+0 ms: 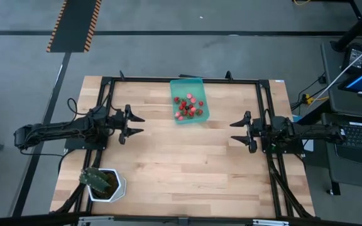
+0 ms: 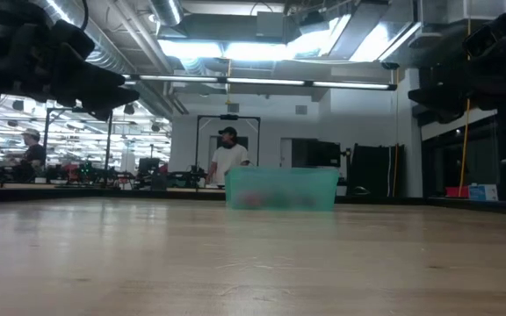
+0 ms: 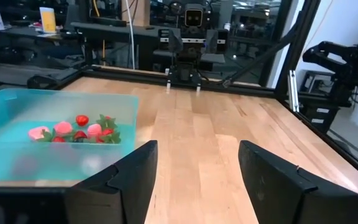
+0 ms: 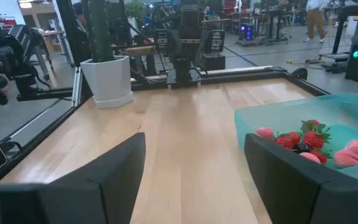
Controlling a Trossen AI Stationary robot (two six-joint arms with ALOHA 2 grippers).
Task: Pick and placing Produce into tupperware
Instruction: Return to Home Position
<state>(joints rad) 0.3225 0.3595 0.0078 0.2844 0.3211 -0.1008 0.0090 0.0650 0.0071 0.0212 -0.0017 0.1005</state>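
Observation:
The teal tupperware (image 1: 189, 100) sits on the table near its far edge, flat on its base. Several red and pinkish fruits (image 1: 188, 107) lie inside it, also seen through its wall in the left wrist view (image 3: 76, 130) and the right wrist view (image 4: 309, 143). My left gripper (image 1: 134, 123) hangs open above the table's left part, left of the container. My right gripper (image 1: 236, 132) hangs open above the right part, right of the container. Neither holds anything.
A white pot with a green plant (image 1: 104, 184) stands at the table's near left corner. A black frame (image 1: 181, 80) runs along the table's edges. Bare wood (image 1: 187, 163) lies between the arms. People stand in the room beyond (image 2: 227, 154).

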